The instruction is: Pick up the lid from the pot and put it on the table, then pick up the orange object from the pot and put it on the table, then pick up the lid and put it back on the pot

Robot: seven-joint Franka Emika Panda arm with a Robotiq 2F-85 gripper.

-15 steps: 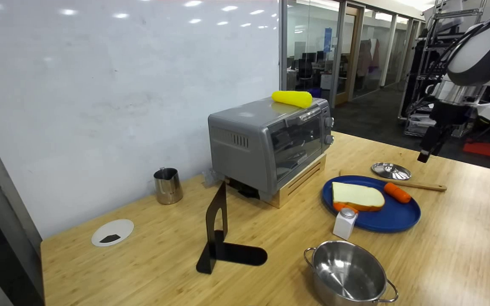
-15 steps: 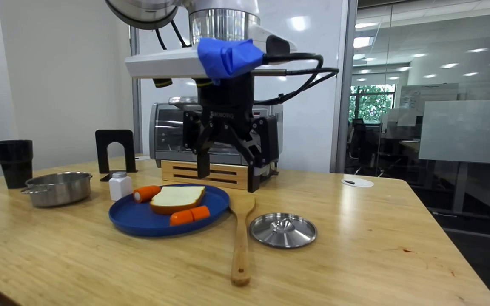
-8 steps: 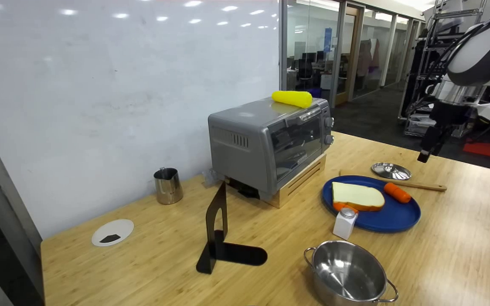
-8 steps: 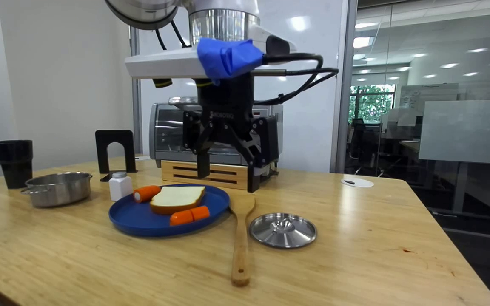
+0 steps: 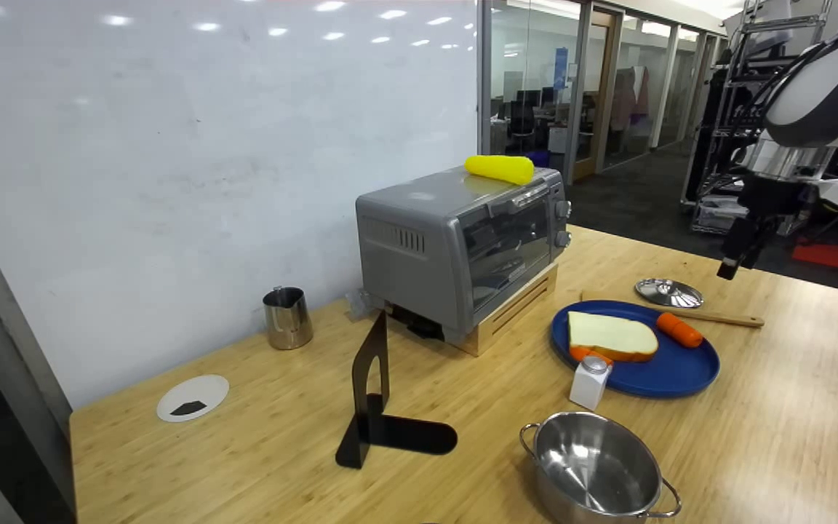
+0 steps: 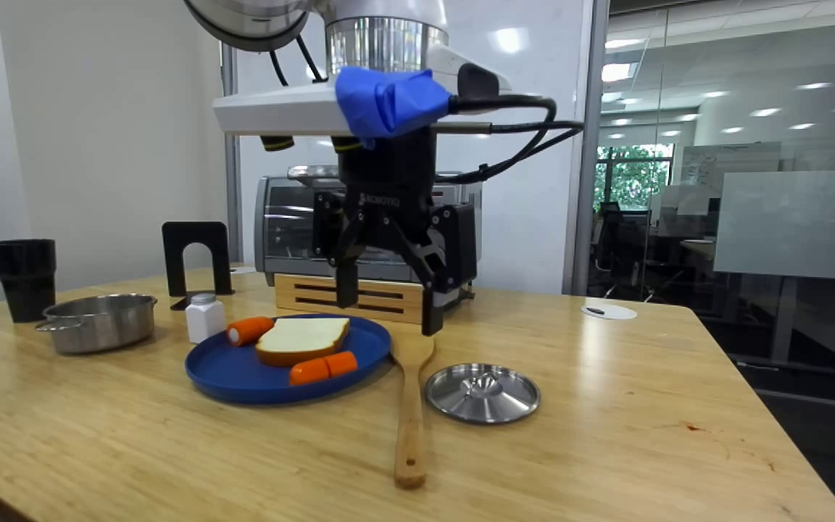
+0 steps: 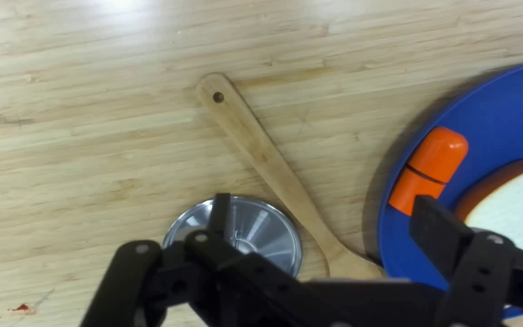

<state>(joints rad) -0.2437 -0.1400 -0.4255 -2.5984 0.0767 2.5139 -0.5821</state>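
My gripper (image 6: pixel 389 319) hangs above the table (image 6: pixel 591 449), jaws spread; I see the lid (image 6: pixel 483 395) beside the spatula (image 6: pixel 410 406), well apart from the pot (image 6: pixel 102 328).

I see the shiny steel lid (image 6: pixel 483 395), gently domed, knob up, lying flat on the grained light-brown table (image 6: pixel 193 453), well apart from the round steel pot (image 6: pixel 106 326), which I view upright, uncovered, two side handles showing, orange carrot-like pieces (image 6: pixel 309 372) lying on the blue plate (image 6: pixel 240 380)
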